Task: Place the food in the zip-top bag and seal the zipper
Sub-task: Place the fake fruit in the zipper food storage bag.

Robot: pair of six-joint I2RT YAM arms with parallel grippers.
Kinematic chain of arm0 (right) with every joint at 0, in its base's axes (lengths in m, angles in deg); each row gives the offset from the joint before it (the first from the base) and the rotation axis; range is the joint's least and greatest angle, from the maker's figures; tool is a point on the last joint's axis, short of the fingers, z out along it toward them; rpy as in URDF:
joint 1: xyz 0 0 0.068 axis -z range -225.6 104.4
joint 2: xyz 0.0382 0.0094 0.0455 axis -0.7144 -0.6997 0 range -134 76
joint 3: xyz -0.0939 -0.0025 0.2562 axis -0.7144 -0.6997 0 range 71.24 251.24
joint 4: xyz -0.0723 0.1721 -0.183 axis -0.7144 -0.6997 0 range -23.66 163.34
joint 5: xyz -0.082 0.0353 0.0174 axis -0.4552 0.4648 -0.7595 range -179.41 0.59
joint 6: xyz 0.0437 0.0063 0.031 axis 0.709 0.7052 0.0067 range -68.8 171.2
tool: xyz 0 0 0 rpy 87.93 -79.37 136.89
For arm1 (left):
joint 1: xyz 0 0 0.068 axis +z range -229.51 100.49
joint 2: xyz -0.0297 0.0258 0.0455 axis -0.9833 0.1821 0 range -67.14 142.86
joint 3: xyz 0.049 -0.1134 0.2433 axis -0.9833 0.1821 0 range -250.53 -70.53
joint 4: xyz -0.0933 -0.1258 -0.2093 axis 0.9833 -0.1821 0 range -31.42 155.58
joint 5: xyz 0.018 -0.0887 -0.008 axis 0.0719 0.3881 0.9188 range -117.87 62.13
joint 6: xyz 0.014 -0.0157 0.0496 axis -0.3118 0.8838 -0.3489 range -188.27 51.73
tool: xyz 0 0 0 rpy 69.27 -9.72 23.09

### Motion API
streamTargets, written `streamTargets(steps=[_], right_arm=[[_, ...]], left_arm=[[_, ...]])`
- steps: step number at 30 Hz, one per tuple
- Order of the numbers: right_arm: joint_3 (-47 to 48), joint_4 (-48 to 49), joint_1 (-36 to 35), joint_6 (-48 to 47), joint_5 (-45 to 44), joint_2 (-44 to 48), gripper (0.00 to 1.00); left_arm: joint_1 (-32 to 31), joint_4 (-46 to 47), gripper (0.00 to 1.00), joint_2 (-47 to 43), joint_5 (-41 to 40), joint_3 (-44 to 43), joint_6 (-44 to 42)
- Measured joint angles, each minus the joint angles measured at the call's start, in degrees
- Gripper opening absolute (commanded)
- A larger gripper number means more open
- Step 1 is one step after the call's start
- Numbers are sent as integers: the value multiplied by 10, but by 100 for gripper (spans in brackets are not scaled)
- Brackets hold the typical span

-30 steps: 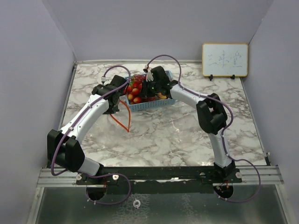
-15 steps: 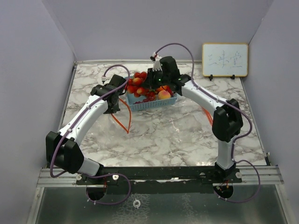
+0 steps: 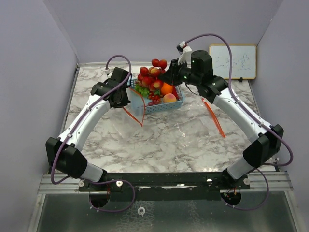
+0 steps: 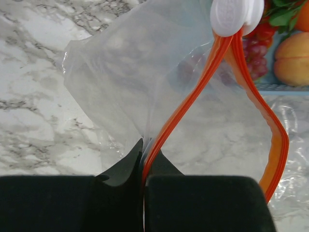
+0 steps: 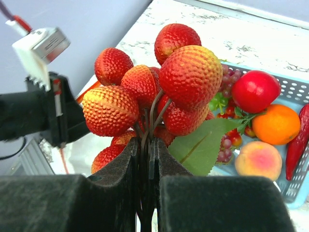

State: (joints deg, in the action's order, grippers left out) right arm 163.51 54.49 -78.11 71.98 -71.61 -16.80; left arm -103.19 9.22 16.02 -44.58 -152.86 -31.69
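Two grippers, both clenched

Right gripper (image 5: 147,145): jaws pinched tight on the stems of the lychees (image 5: 159,92). The bunch is lifted clear, upper centre of the top view, near the blue basket (image 3: 166,107). Apple (image 5: 255,90), orange (image 5: 276,124) and peach (image 5: 258,159) lie in the basket.

Left gripper (image 4: 144,157): jaws clamped on the zip-top bag (image 4: 120,82) at its zipper (image 4: 193,92). The bag mouth gapes at the basket's left end.

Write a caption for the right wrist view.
Right gripper holds a red fruit bunch by its stems; the blue basket lies behind.
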Motion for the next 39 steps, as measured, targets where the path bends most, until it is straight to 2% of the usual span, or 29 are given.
streamTargets(steps=[4, 10, 17, 24, 30, 39], right_arm=[[-29, -6, 3, 0, 5, 52, 2], [-63, 1, 10, 5, 17, 113, 2], [-151, 82, 16, 66, 72, 166, 2], [-251, 174, 16, 132, 158, 167, 2], [-301, 261, 16, 184, 213, 164, 2], [-355, 343, 19, 217, 230, 130, 2]], left_arm=[[0, 45, 0, 4, 35, 3, 27], [0, 148, 0, 4, 93, 83, 68], [0, 248, 0, -8, 139, 159, 104], [0, 319, 0, -34, 164, 174, 120], [0, 358, 0, -45, 185, 203, 130], [0, 400, 0, -79, 224, 229, 153]])
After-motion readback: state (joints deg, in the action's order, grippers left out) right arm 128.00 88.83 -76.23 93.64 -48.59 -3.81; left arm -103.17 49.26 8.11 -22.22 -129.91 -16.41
